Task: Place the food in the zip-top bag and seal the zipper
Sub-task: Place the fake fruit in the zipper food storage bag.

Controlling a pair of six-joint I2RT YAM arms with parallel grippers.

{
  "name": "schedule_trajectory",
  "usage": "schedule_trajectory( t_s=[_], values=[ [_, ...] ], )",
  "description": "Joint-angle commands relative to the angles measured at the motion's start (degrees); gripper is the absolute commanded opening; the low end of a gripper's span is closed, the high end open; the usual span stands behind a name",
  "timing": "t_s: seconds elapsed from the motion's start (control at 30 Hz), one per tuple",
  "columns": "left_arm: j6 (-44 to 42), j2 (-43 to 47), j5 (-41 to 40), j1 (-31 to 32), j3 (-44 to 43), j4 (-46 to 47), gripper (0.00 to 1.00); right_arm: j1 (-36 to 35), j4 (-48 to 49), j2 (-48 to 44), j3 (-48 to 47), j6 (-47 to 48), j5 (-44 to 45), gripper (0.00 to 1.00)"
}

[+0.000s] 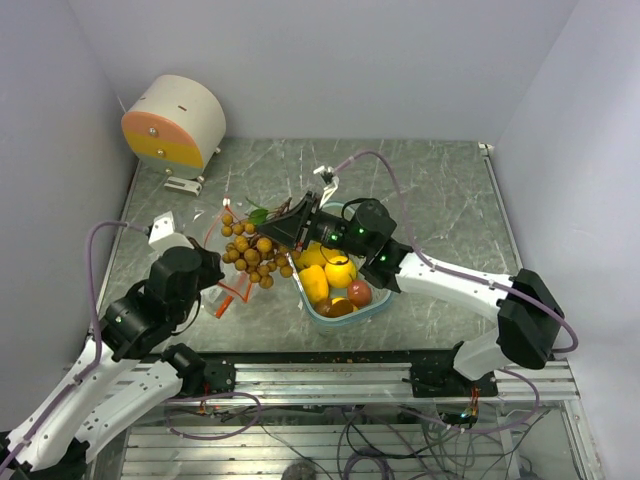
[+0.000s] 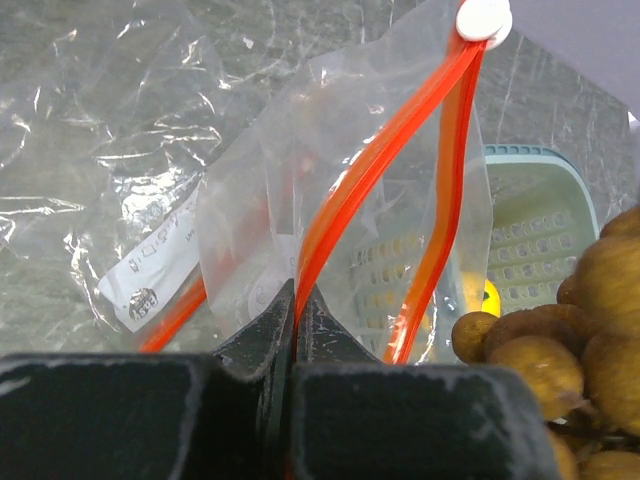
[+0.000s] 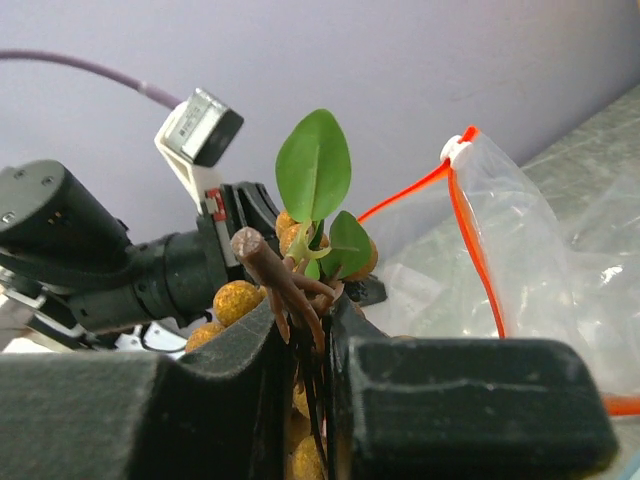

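Observation:
The clear zip-top bag [image 1: 226,222] with an orange zipper lies left of the pale teal basket [image 1: 378,306]. My left gripper [image 2: 295,300] is shut on one orange zipper strip [image 2: 370,170], holding the bag's mouth up. My right gripper [image 3: 305,320] is shut on the woody stem [image 3: 270,270] of the bunch of small brown fruits [image 1: 250,255]. The bunch hangs beside the bag's mouth and also shows in the left wrist view [image 2: 570,350]. Yellow-orange fruits [image 1: 318,282] and a small reddish fruit [image 1: 360,292] lie in the basket.
A round cream and orange device [image 1: 175,122] stands at the back left. The white zipper slider [image 2: 483,20] sits at the bag's far end. Grey walls close the table at the back and sides. The left arm's wrist [image 3: 90,260] is near the bunch.

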State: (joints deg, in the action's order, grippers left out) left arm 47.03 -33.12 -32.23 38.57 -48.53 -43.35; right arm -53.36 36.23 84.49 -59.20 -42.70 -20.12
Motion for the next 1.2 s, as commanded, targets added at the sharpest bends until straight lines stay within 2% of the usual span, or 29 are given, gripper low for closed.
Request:
schedule_trajectory(
  t_s=[0.0,0.33,0.47,0.6,0.73,0.93,1.17],
  values=[
    [3.14,2.69,2.06,-0.25,2.7,2.34,0.07,0.08,15.12,1.2,3.84,-8.13,3.63,0.05],
    [6.89,10.0,3.37,-0.27,6.29,7.92,0.07,-1.66,17.36,6.15,4.37,-10.79,7.39,0.03],
    [8.14,11.85,4.16,-0.32,7.01,9.36,0.07,-3.49,7.64,4.63,3.46,-4.76,14.18,0.03],
    [8.05,11.85,3.9,-0.27,5.93,8.73,0.07,-6.48,-9.91,3.94,-1.0,2.84,26.97,0.02],
    [7.41,10.68,3.85,-0.32,5.1,8.69,0.07,-7.96,-19.44,5.22,-4.51,7.88,36.71,0.02],
    [6.89,7.8,5.28,-0.25,5.69,11.04,0.07,-12.03,-26.91,6.88,-9.6,15.11,48.41,0.02],
    [5.72,4.84,5.42,-0.27,5.47,13.58,0.07,-14.09,-27.06,7.82,-11.35,20.25,47.57,0.02]
  ],
)
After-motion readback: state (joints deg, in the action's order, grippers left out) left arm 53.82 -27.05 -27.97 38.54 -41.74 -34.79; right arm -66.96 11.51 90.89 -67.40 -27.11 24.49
